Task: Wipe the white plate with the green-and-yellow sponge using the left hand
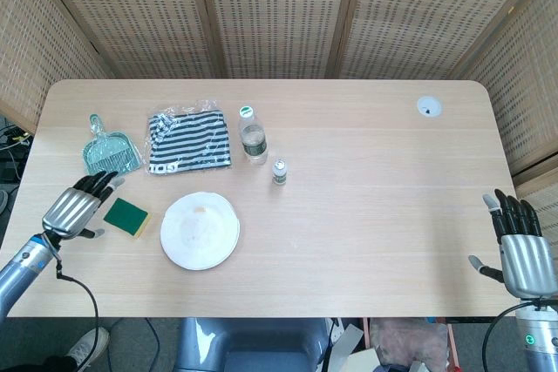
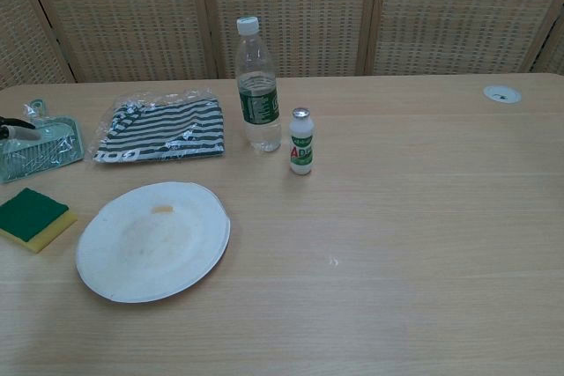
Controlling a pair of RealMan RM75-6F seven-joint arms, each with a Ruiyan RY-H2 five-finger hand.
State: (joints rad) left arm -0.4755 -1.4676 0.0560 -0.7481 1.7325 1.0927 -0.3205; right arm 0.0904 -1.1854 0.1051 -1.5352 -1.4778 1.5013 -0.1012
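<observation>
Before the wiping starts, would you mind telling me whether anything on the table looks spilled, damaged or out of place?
Only the white plate stands out: it has a small orange smear near its far rim and a faint brownish film across its middle. The water bottle and small bottle stand upright, and the sponge lies flat, green side up. Nothing looks spilled or damaged.
</observation>
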